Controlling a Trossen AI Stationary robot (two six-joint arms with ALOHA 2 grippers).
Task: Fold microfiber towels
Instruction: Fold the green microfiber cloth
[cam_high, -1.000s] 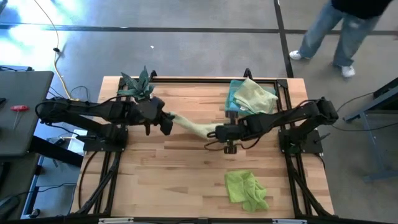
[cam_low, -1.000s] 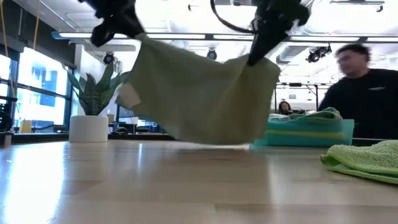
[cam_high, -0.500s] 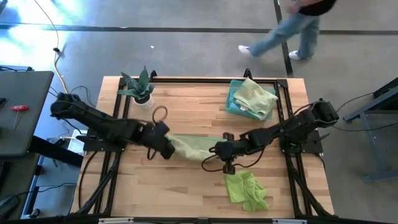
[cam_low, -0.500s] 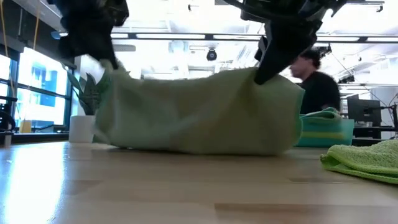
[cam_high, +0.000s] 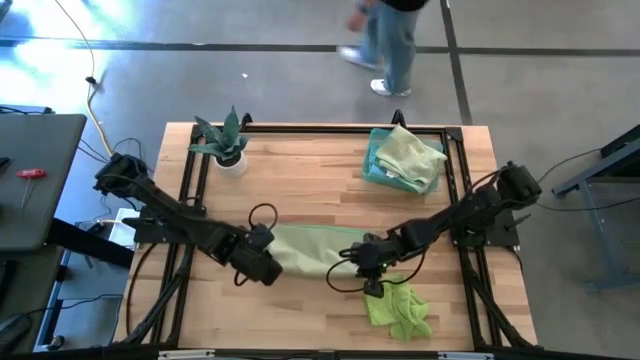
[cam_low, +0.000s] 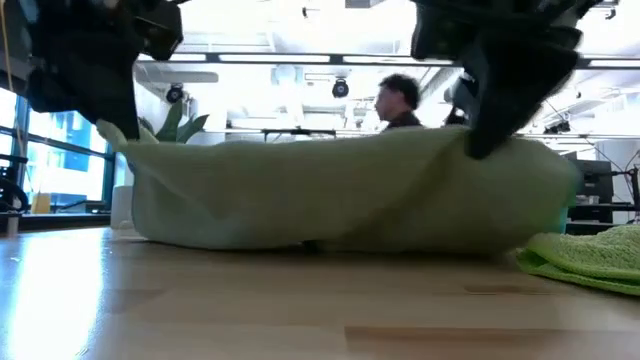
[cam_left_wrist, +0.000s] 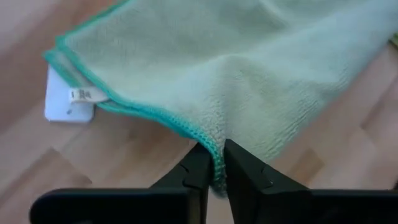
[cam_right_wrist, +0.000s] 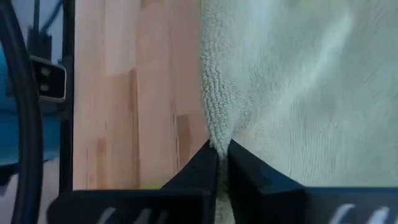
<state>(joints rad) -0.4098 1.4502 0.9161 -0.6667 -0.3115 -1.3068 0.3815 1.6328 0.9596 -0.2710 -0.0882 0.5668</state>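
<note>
Both the left gripper (cam_left_wrist: 213, 167) and right gripper (cam_right_wrist: 219, 157) pinch the pale green towel's (cam_high: 310, 248) corners beside the lime towel (cam_high: 398, 306); releasing unevenly would skew the fold.

Grey concrete floor (cam_high: 250, 90) — bright ceiling lights (cam_low: 300, 58).

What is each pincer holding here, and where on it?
Both hold the pale green towel: left pincer pinches its teal-stitched edge, right pincer its opposite edge.

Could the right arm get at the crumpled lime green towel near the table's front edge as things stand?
Probably not yet: the right gripper is shut on the pale sage green towel. The crumpled lime green towel lies close by with nothing over it.
</note>
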